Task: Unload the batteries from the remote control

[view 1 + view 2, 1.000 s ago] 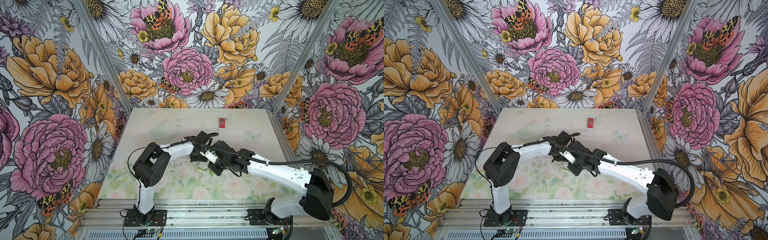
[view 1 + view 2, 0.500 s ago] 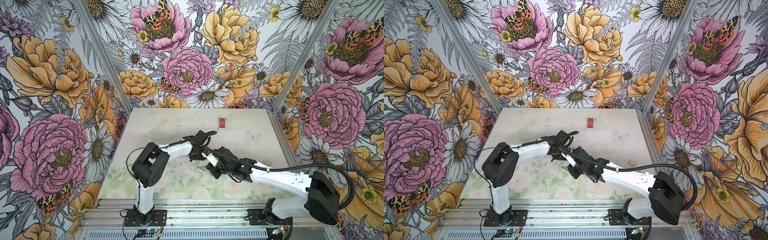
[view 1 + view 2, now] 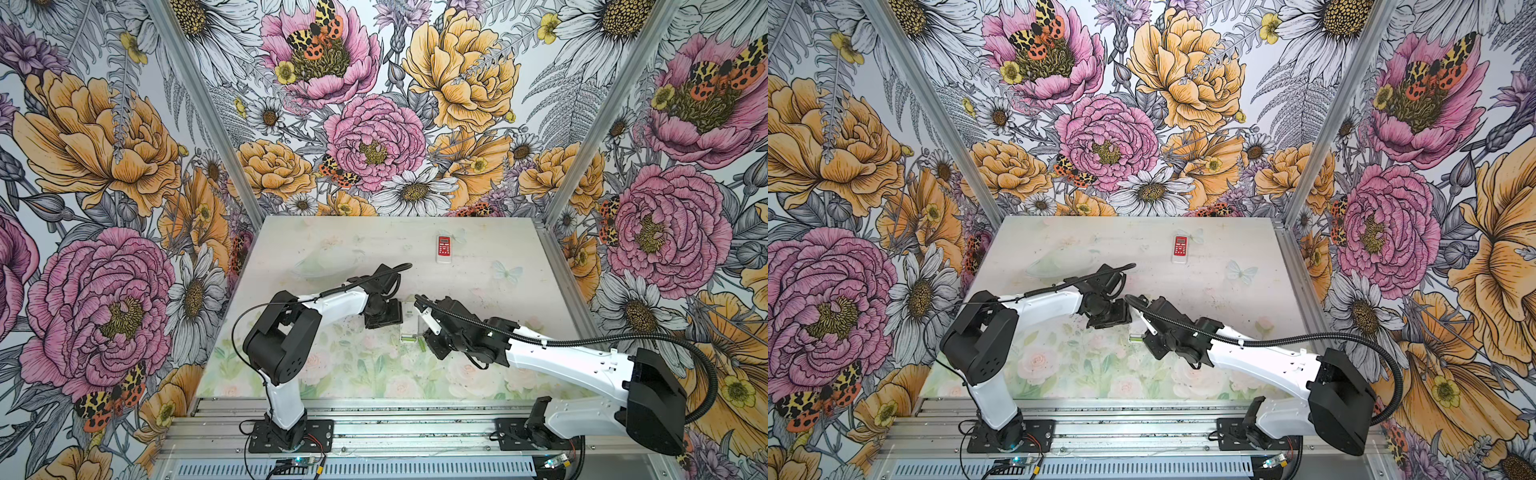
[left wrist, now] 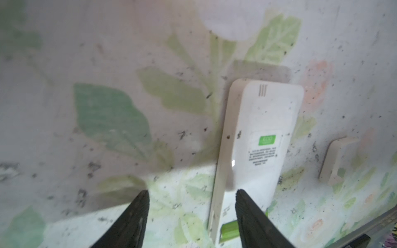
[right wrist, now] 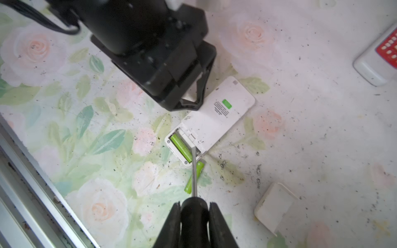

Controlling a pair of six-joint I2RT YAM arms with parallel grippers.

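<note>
My left arm rises from its base at the 7 o'clock corner of the table (image 3: 332, 249), folds at the elbow and runs its forearm toward 3 o'clock, ending near the middle. There my left gripper (image 4: 191, 191) points down with its jaws spread, clamping nothing. 1 finger hangs over the edge of the white remote (image 3: 409, 318), the other over bare table.

The white remote lies face down, its length running 12 to 6, at my left gripper's 3 o'clock. The bay at its 6 o'clock end is uncovered. 1 green seated battery (image 5: 181, 148) lies inside, and 1 green loose battery (image 5: 200, 167) lies on the table just beside that end, at about 5 o'clock.

My right arm stretches low from its base at the 5 o'clock corner toward 10 o'clock. My right gripper (image 5: 194, 204) is clenched on the black handle of the screwdriver (image 5: 194, 176), whose tip sits at the bay beside the seated battery, its shaft crossing over the loose battery. The battery cover (image 5: 277, 206) lies apart from the white remote. A red-keyed remote (image 3: 444, 248) sits well apart at 1 o'clock.
</note>
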